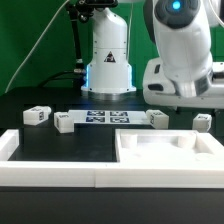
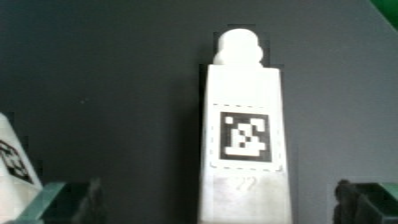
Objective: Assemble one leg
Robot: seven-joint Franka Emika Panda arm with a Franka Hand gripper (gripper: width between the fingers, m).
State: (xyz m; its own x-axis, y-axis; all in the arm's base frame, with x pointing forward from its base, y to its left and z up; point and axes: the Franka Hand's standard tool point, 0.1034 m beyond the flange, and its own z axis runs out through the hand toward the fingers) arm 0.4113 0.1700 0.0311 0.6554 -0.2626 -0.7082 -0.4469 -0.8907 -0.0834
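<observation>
The tool [image 2: 221,192] is released: its two dark fingers [image 2: 75,198] stand wide apart, and nothing is gripped.

The leg [image 2: 244,135], a small white plastic cuboid with a black-and-white square tag on its upward face, lies flat on the dark table [image 2: 107,80], directly under the tool. Its long axis runs square to the line joining the two fingers, so the closing stroke would act across its narrow width. The plain end lies in the gap between the fingers, with clear table showing on both sides and no contact. The end with the rounded stud [image 2: 240,45] points away from the tool.

A second white tagged peg [image 2: 13,160] lies near one finger, outside the gap.

In the exterior view the arm's body hides the tool, so which peg in the row it stands over cannot be told.

Judgement: the next move calls for a straight descent and closure, with no rotation needed.
</observation>
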